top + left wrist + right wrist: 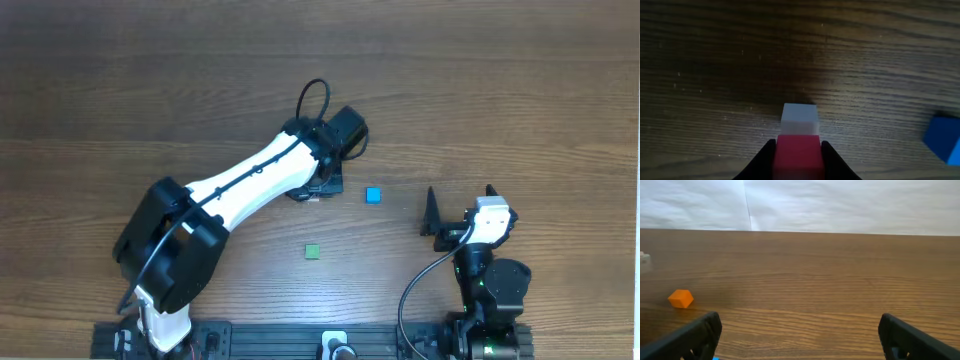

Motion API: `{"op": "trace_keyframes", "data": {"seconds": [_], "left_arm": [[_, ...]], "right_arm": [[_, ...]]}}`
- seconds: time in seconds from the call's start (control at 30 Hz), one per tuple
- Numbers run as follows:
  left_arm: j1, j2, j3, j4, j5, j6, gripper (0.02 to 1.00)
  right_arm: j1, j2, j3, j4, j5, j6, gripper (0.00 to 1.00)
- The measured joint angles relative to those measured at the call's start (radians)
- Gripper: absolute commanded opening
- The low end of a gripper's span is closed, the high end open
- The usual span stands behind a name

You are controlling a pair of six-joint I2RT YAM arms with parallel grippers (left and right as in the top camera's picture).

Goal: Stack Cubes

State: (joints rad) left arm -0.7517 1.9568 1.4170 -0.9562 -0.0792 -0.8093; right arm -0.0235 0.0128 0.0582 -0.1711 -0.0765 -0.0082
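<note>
My left gripper (798,144) is shut on a red cube (798,156). A white cube (800,120) lies directly beneath the red one, touching it, on the wooden table. In the top view the left gripper (312,192) is at the table's middle, with a blue cube (373,195) just to its right and a green cube (312,252) nearer the bases. The blue cube (945,142) stands apart from the stack. My right gripper (458,205) is open and holds nothing, near the right base. An orange cube (681,298) lies ahead of the right gripper (800,320).
Wooden table (520,90) with wide bare room at the back and on both sides. A white wall or sheet (850,205) rises beyond the table's far edge in the right wrist view.
</note>
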Motion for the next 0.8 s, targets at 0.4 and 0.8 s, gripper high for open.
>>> {"op": "trace_keyframes", "data": {"seconds": [0.4,0.8], "left_arm": [[0.000,0.002,0.000,0.003,-0.004,0.000,0.047],[0.000,0.002,0.000,0.003,-0.008,-0.019,0.047]], "right_arm": [[0.000,0.000,0.000,0.000,0.000,0.000,0.991],[0.000,0.000,0.000,0.000,0.000,0.000,0.993]]}}
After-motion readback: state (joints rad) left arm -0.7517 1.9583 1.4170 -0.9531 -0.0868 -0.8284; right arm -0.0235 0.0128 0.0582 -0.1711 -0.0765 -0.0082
